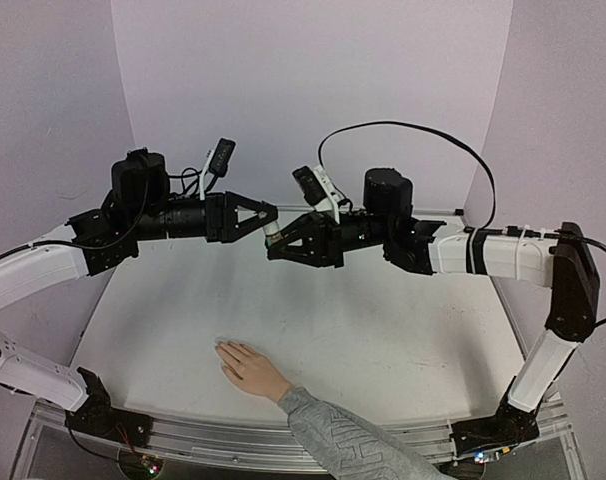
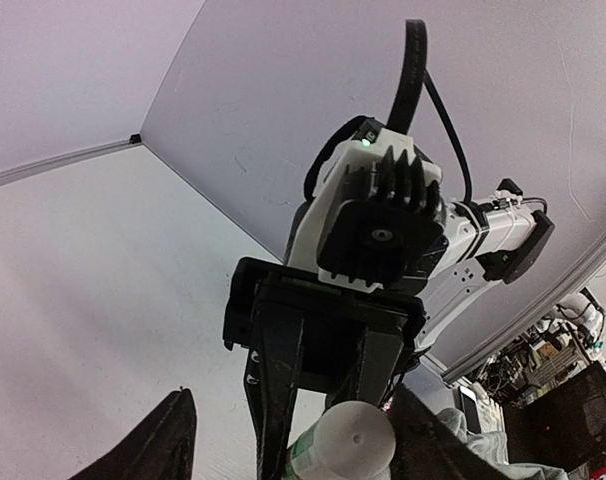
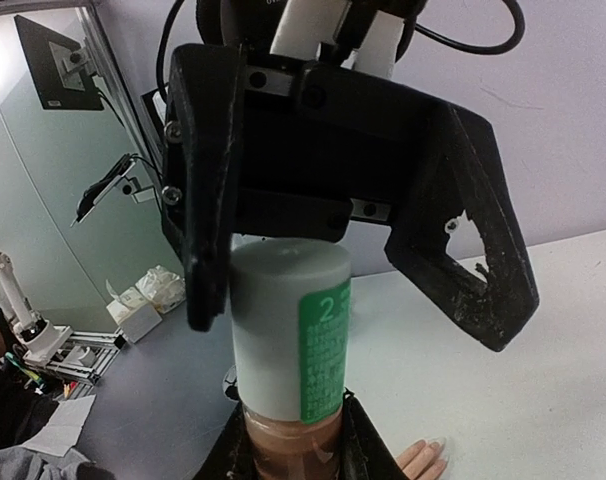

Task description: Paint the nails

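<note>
My right gripper (image 3: 298, 447) pinches the bottle (image 3: 283, 340) low down, and my left gripper (image 3: 353, 300) stands spread around its white cap (image 3: 286, 268). The nails (image 1: 222, 349) tip the hand (image 1: 247, 369), which lies flat on the surface (image 1: 403, 320), well below both.

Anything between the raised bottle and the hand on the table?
Nothing. In the top view the bottle hangs above and beyond the hand, and only bare white table shows between them.
</note>
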`<state>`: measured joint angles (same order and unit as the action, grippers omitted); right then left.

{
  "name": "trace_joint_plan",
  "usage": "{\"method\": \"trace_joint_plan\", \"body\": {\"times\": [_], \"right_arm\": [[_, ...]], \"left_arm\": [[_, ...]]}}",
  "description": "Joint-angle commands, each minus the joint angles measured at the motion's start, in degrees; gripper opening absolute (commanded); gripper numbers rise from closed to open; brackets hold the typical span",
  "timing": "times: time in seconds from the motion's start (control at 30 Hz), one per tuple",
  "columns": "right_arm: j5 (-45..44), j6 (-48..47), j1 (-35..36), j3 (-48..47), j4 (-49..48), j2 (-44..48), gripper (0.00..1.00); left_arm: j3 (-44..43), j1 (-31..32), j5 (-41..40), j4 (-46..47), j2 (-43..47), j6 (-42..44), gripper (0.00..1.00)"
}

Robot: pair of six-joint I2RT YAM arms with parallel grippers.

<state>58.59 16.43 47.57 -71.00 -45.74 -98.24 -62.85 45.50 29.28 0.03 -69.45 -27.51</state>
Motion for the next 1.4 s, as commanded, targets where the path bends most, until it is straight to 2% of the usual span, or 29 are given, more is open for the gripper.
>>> {"method": "trace_joint_plan", "body": {"times": [0.0, 0.3, 0.33, 0.5, 0.6, 0.67, 0.73, 0.77, 0.8, 0.87, 1.0, 1.17, 1.23, 1.37], "right_arm": [[3.07, 2.12, -0.17, -3.24, -5.76, -0.87, 0.00], [-5.71, 1.49, -0.49, -3.34, -5.73, -0.96, 0.00], [-8.68, 1.25, -0.48, -3.04, -5.69, -0.68, 0.00], [-25.68, -0.41, -0.42, -0.96, -5.16, 1.28, 0.00], [-47.52, -4.17, 1.61, -0.71, -2.02, 1.92, 0.00], [-72.38, -11.70, 8.72, -3.10, 1.80, 1.13, 0.00], [-101.39, -18.61, 14.58, -6.14, 1.51, -2.09, 0.00], [-109.75, -20.72, 15.89, -7.96, 0.94, -4.13, 0.00], [-113.67, -22.05, 16.53, -9.27, 0.67, -5.47, 0.00], [-111.32, -22.54, 16.82, -9.37, 0.22, -5.83, 0.00], [-95.21, -21.85, 16.79, -7.46, -0.81, -3.51, 0.00], [-85.33, -21.69, 16.53, -5.95, -1.29, -1.50, 0.00], [-81.32, -21.38, 16.08, -5.13, -1.45, -0.46, 0.00], [-73.14, -19.54, 14.34, -3.05, -1.45, 1.93, 0.00]], "left_arm": [[-0.83, 0.19, 2.33, 3.70, -0.23, -0.16, 0.60], [-1.09, 0.21, 2.68, 3.75, -1.43, 0.90, 0.34], [-1.05, 0.21, 2.13, 3.66, -1.58, 1.03, 0.30], [-0.27, 0.26, -2.21, 3.34, -1.57, 1.06, 0.22], [-0.48, 0.21, -4.81, 2.56, -2.10, 0.84, 0.16], [-0.90, 0.21, -6.34, 1.95, -2.72, 0.53, 0.12], [-1.34, 0.21, -7.00, 1.54, -3.25, 0.45, 0.10], [-1.54, 0.21, -7.41, 1.35, -3.38, 0.44, 0.09], [-1.59, 0.21, -7.63, 1.18, -3.48, 0.50, 0.09], [-1.68, 0.21, -8.12, 0.84, -3.64, 0.73, 0.09], [-1.57, 0.21, -8.11, 0.33, -3.54, 0.83, 0.10], [-1.41, 0.22, -8.02, 0.32, -2.88, 0.83, 0.18], [-1.32, 0.21, -7.57, 0.32, -2.57, 0.88, 0.28], [-0.94, 0.25, -7.06, 0.32, -1.62, 1.05, 0.63]]}}
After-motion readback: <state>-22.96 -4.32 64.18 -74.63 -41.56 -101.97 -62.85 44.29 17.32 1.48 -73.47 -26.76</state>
